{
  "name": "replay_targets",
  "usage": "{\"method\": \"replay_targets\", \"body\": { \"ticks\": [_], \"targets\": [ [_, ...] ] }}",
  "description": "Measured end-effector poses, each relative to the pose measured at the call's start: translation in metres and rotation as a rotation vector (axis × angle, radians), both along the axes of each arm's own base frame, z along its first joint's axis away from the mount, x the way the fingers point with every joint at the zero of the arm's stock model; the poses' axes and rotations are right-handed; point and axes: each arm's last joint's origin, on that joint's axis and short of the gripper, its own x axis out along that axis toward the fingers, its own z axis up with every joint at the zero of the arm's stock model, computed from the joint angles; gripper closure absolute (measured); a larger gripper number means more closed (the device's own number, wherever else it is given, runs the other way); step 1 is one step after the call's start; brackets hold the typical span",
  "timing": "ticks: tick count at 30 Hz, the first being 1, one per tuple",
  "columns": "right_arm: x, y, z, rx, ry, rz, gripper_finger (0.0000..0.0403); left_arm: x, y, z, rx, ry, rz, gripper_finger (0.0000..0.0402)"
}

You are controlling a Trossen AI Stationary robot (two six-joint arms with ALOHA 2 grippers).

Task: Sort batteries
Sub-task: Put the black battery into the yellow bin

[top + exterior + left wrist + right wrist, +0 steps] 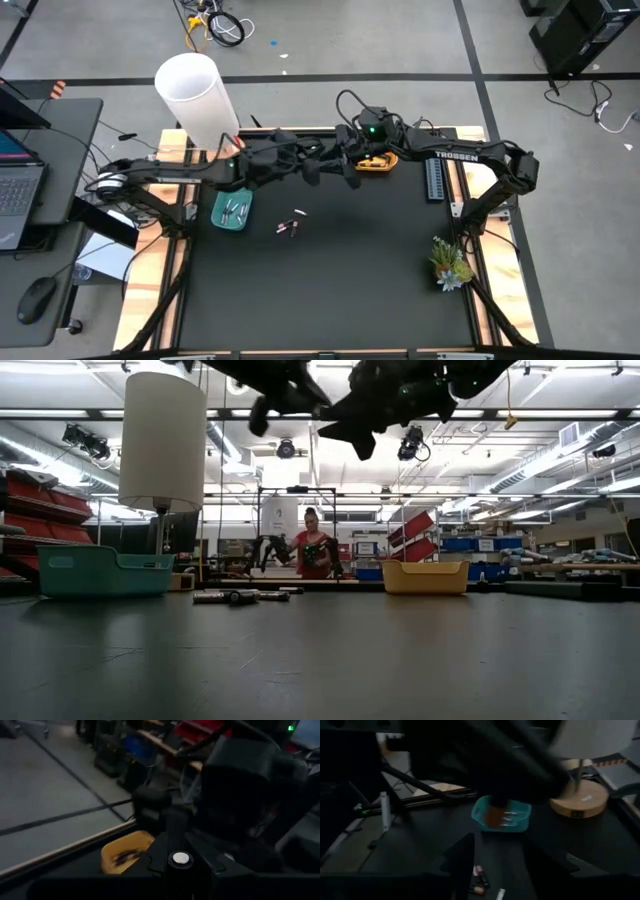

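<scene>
A workshop with shelving and ceiling lights lies beyond a black counter (330, 280); a white lamp (195, 95) stands at its far left corner and a green plant sprig (450, 265) near its right edge. Sorting looks partly done — a few pale batteries lie in the teal bin (231, 211); the yellow bin (377, 160) holds dark ones, as far as the left wrist view shows; several loose batteries (291, 222) wait on the counter between the bins, so more is left. Both arms hang high above the far side, crossing near each other; the right claw (322, 165) stands spread and empty, with loose batteries below it; the left claw (345, 145) is over toward the yellow bin — whether it is spread or pressed together, I cannot tell.
</scene>
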Motion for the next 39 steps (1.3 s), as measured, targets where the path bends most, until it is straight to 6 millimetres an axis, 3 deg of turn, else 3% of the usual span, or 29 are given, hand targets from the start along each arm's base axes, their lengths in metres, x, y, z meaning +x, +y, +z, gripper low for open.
{"method": "replay_targets", "body": {
  "ticks": [6,18,23,29,34,39],
  "targets": [
    [0.000,0.002,-0.001,0.053,0.017,-0.011,0.0226,0.009,0.013,0.001,0.029,-0.095,-0.006,0.0348],
    [0.005,0.001,0.010,0.014,-0.083,-0.086,0.0241,0.011,0.013,-0.001,0.042,-0.080,-0.010,0.0348],
    [0.007,0.006,0.011,0.004,-0.097,-0.074,0.0272,0.011,0.012,-0.001,0.048,-0.078,-0.011,0.0348],
    [0.008,0.008,0.010,0.000,-0.090,-0.093,0.0349,0.011,0.012,-0.001,0.058,-0.068,-0.012,0.0348],
    [0.008,0.006,0.011,-0.002,-0.092,-0.096,0.0351,0.011,0.013,-0.001,0.057,-0.070,-0.008,0.0346],
    [0.008,0.006,0.011,-0.026,-0.099,-0.088,0.0351,0.010,0.013,-0.001,0.024,-0.093,0.003,0.0315]
  ]
}}
